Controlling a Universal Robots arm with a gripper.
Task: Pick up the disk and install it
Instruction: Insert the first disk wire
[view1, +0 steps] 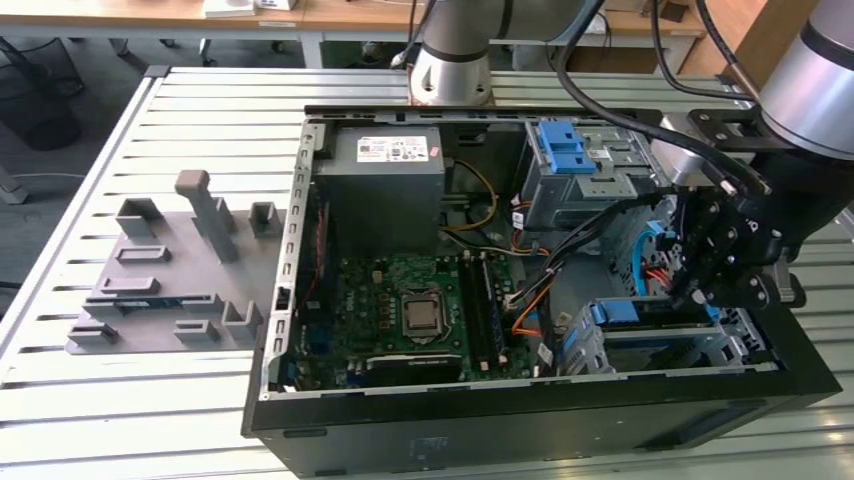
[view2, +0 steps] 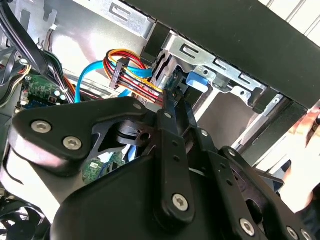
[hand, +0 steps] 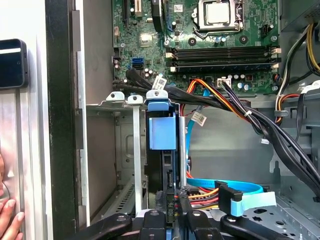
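- The black multi-link gripper (view1: 703, 290) on the silver-and-black robot arm (view1: 814, 70) is reaching down into the open black desktop computer case (view1: 534, 420), at the corner bay on the exterior view's right.
- In the first wrist view, the gripper's black fingers (hand: 187, 217) are closing on the near edge of the disk (hand: 165, 170), a thin dark slab seen edge-on with a blue plastic carrier frame and blue tab at its far end; the gripper is not yet clamping the disk.
- The disk is standing on edge inside the grey metal drive bay (hand: 117, 150), beside a thin upright metal divider (hand: 136, 160), with its blue tab level with the bay's front lip.
- In the second wrist view, the gripper (view2: 172, 107) is pointing toward a blue piece (view2: 197, 82) in the bay's metal bracket (view2: 220, 65).
- A bundle of red, orange and yellow wires (hand: 210, 92) and flat light-blue data cables (hand: 235, 187) is lying just beside the disk, and black cables (hand: 280, 135) are running across the case floor.
- The green motherboard (view1: 414, 310) with its silver processor socket (view1: 422, 310) is lying in the middle of the case, well apart from the gripper.
- A grey box-shaped power supply (view1: 387, 170) with a white sticker is sitting at the far end, near a grey metal drive cage (view1: 587, 180) topped by a blue plastic latch (view1: 566, 150).
- A grey plastic fixture (view1: 174, 280) is resting on the slatted metal table (view1: 80, 420), on the exterior view's left.
- A person's fingers (hand: 10, 220) are showing at the edge of the first wrist view, outside the case.
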